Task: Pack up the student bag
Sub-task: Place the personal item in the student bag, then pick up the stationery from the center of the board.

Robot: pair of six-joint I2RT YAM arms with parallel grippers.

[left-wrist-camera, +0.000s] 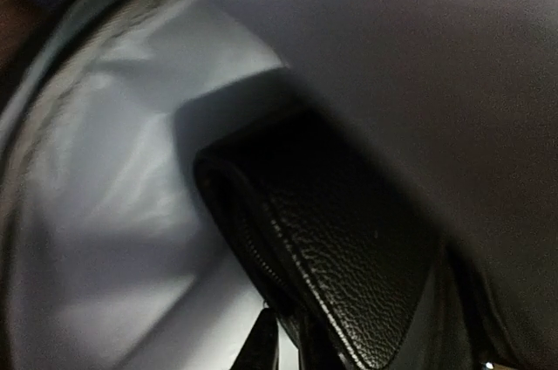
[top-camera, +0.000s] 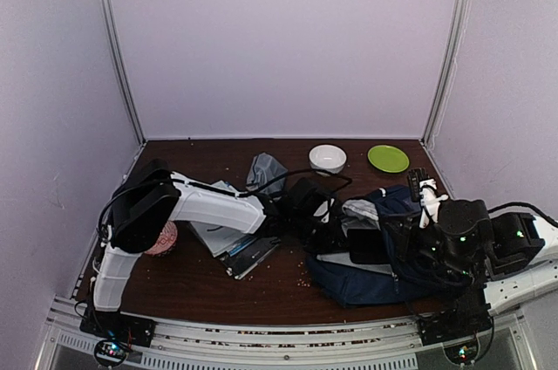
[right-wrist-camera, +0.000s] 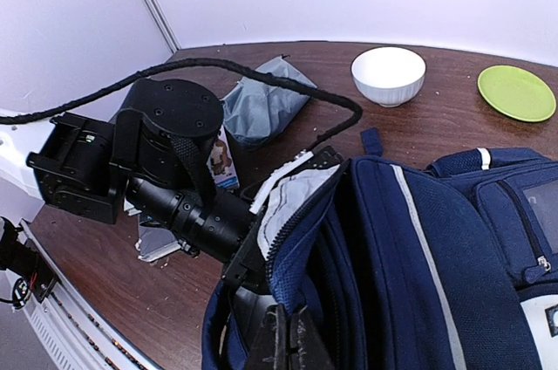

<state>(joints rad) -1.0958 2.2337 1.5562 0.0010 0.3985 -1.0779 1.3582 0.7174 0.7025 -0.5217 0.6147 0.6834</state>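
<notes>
The step in hand looks like loading: the left gripper [right-wrist-camera: 247, 250] is buried in the mouth of the bag [right-wrist-camera: 418, 248], which lies on the right half of the table [top-camera: 261, 287] with its opening turned toward the left arm. The right gripper [right-wrist-camera: 286, 339] appears pinched shut on the rim, holding it open. Inside, a black case [left-wrist-camera: 349, 248], pebbled like leather with a stitched zip edge, sits against smooth, pale grey lining [left-wrist-camera: 113, 213]. The left fingers are parted and do not grip it. Next, I judge, the left fingers need closing, then a straight pull-out that avoids snagging the soft navy fabric.
</notes>
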